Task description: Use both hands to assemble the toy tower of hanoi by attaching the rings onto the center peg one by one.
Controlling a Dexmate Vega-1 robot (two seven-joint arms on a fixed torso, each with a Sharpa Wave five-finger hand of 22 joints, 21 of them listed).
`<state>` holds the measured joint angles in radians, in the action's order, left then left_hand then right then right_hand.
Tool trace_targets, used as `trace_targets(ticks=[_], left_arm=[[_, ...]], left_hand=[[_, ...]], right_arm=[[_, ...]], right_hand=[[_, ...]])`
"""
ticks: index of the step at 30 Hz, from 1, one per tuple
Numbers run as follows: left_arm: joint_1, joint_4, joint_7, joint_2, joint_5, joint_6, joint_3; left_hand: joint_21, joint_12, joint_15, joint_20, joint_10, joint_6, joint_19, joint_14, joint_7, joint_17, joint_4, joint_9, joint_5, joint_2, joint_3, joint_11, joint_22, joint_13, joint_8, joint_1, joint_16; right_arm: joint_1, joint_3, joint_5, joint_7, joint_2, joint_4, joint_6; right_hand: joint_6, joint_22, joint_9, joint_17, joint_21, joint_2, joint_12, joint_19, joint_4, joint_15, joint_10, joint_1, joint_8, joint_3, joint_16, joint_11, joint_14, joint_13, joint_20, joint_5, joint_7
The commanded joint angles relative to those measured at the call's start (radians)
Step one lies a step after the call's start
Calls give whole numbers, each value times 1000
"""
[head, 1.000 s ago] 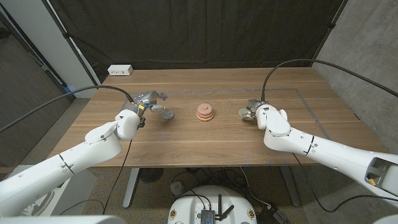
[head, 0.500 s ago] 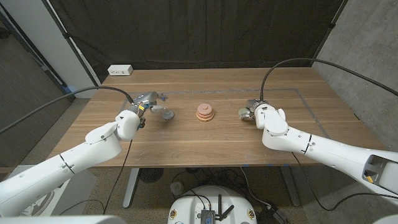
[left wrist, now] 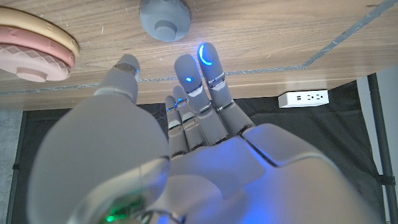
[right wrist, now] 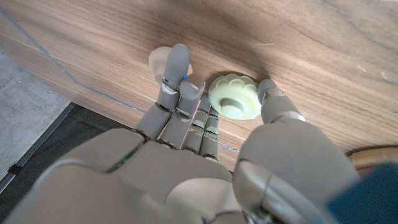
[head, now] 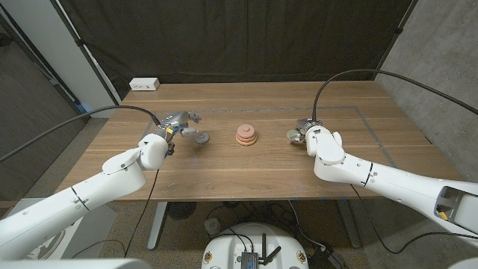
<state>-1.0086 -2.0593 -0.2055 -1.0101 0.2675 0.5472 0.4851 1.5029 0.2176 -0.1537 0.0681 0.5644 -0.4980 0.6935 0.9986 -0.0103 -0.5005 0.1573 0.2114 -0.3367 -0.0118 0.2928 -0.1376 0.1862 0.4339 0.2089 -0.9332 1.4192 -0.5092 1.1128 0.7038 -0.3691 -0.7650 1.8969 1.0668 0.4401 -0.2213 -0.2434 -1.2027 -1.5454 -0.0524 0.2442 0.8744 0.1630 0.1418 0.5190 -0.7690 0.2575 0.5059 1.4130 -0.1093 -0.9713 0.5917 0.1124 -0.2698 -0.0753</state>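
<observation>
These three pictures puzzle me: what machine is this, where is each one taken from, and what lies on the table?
It is a robot with two white arms, each ending in a hand with fingers. The wide picture looks down from its head at a wooden table. The other two come from cameras on its wrists, looking along each hand. In the middle stands a pink stack of rings, a toy tower. The left hand reaches toward a grey piece, apparently not gripping it. The right hand has its fingers around a pale green piece; whether it actually grips is unclear. A white power strip lies at the far edge.
</observation>
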Motion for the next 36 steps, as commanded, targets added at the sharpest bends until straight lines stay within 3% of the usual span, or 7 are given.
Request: trace_targets(ticks=[1, 9, 15, 36], left_arm=[[-12, -12, -10, -6, -7, 7, -11], [-14, -18, -8, -12, -8, 13, -13], [-14, -21, -11, -13, -8, 14, -15], [-16, -14, -26, -6, -16, 3, -22]], left_hand=[[-2, -2, -65, 134, 6, -6, 11, 4, -2, -2, -2, 4, -6, 2, 4, 3, 1, 1, 0, 5, 0], [-3, -2, -65, 134, 9, -8, 11, 5, -2, -3, -2, 4, -6, 4, 6, 2, 1, 1, 1, 6, 1], [-3, 0, -65, 134, 12, -11, 12, 5, -2, -3, -2, 4, -7, 5, 7, 4, 1, 2, 1, 7, 1], [-6, 0, -65, 134, 19, -18, 14, 6, -6, -5, -1, 5, -7, 7, 12, 3, 1, 2, 2, 10, 2]], right_arm=[[-17, -2, 7, 57, 6, -4, 0], [-28, -10, 7, 80, 5, -5, -8], [-26, -7, 17, 80, 4, -4, -8], [-49, -53, -3, 83, -20, 38, -30]], right_hand=[[30, -7, -2, -16, -5, 10, 14, 20, -2, 76, 44, -8, 13, 1, 23, -20, -32, 8, 102, 2, -27], [87, -15, 1, -23, -7, 19, 24, 50, -6, 75, 100, -7, 33, 5, 53, -38, -67, 19, 103, 1, -74], [116, -18, 3, -25, -5, 22, 22, 57, -7, 75, 121, -4, 42, 7, 66, -68, -78, 18, 103, 0, -52], [153, -37, 4, -27, -11, 43, 15, 89, -9, 75, 165, -2, 53, 19, 98, -71, -116, 16, 103, -9, -54]])
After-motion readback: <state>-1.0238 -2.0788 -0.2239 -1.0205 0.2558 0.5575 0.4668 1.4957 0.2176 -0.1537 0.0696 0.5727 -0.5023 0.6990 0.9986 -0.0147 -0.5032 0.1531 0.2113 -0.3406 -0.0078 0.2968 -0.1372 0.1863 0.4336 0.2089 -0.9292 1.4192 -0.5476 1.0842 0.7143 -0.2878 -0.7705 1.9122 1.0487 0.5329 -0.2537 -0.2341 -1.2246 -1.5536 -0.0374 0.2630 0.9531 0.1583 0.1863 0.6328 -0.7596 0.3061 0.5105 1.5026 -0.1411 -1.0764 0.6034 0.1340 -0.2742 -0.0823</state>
